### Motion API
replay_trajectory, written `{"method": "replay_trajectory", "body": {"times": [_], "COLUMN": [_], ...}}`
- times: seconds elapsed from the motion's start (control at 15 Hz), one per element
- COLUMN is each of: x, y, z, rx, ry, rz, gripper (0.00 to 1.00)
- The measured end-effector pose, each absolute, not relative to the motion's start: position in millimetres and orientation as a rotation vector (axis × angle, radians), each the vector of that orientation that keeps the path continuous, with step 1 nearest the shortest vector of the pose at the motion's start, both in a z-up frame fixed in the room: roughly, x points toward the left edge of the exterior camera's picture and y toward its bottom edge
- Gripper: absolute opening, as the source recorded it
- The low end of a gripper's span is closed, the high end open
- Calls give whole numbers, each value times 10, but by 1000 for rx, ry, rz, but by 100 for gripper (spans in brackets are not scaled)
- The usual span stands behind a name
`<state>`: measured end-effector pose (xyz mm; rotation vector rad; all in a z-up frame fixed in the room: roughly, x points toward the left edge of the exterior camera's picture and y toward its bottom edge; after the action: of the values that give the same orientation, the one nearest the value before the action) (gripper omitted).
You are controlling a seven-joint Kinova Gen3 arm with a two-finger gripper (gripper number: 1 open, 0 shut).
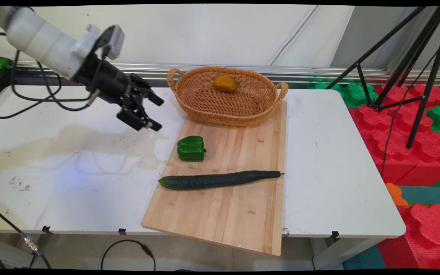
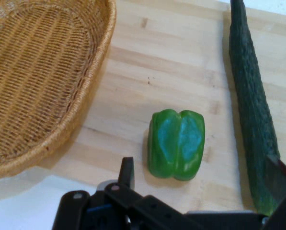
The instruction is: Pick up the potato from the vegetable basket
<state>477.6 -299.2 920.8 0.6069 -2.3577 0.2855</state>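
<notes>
Wood-grain cutting board (image 1: 239, 198) overhangs the table's (image 1: 338, 168) near edge. I've got the gripper (image 1: 149, 112) w/ fingers spread apart, empty, raised over the table just off the board's far-left corner. Nearest obj: blocky, glossy green pepper (image 2: 176, 143) near the board's left edge. Long, bumpy dark cucumber (image 1: 220, 179) lies across mid-board. Woven oval basket (image 1: 189, 97) at the board's far edge holds a yellowish-orange fruit (image 1: 225, 83).
</notes>
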Motion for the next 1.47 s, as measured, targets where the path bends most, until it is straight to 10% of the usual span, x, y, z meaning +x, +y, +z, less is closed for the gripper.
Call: {"method": "replay_trajectory", "body": {"times": [0.73, 1.47], "x": [5054, 4667], "y": [-2961, -3905], "z": [9508, 9433], "rx": [625, 605], "ry": [-2309, -2259], "rz": [338, 471], "gripper": [100, 100]}}
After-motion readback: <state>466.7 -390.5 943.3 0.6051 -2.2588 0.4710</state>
